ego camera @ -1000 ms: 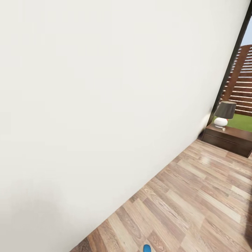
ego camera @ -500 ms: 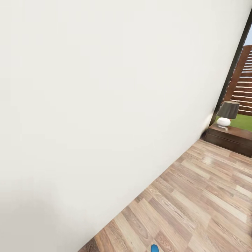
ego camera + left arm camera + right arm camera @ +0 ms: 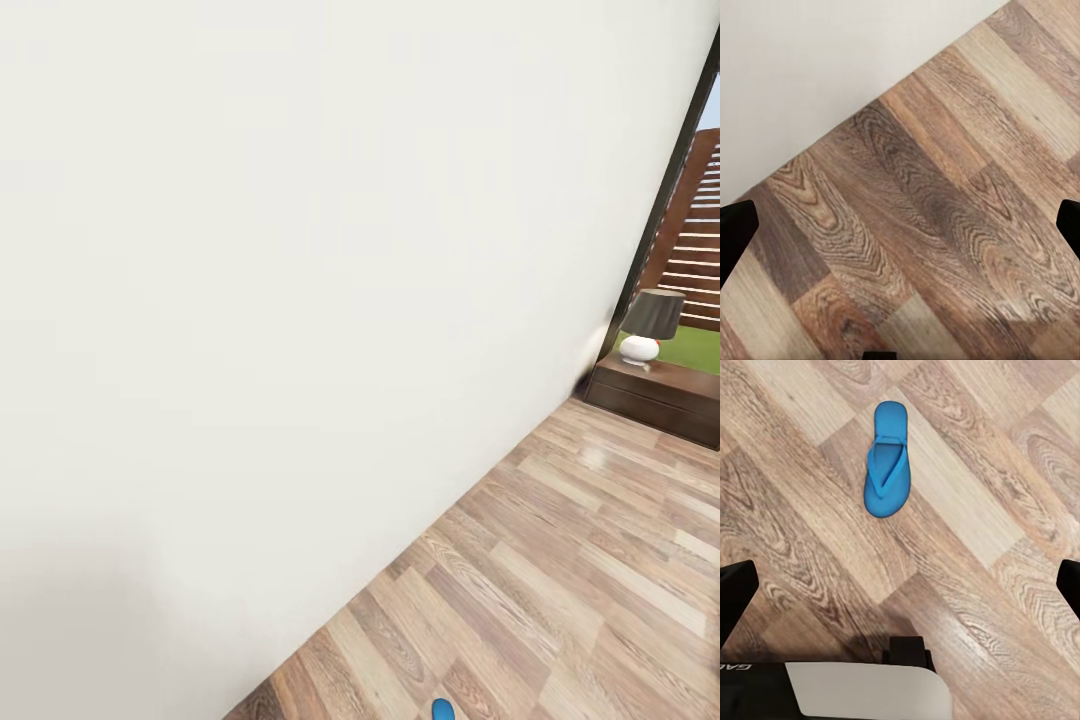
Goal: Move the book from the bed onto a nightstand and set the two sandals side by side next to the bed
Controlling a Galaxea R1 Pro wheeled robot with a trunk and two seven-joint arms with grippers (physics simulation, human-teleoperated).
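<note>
One bright blue sandal (image 3: 888, 459) lies flat on the wood-plank floor, some way in front of my right gripper (image 3: 900, 592). That gripper is open, with nothing between its dark fingertips (image 3: 736, 589). The same sandal's tip (image 3: 441, 710) peeks in at the bottom edge of the head view. My left gripper (image 3: 900, 229) is also open and empty, hanging over bare floor close to the white wall (image 3: 817, 67). A dark brown nightstand (image 3: 660, 395) stands far off at the right by the window. The bed and the book are out of view.
A large white wall (image 3: 300, 300) takes up most of the head view and runs diagonally along the floor (image 3: 560, 560). A lamp (image 3: 650, 325) with a dark shade and white base sits on the nightstand. A dark window frame (image 3: 665, 190) and a slatted fence lie beyond.
The head view shifted slightly between one second ago and half a second ago, then held still. The sandal has stayed where it lies on the floor.
</note>
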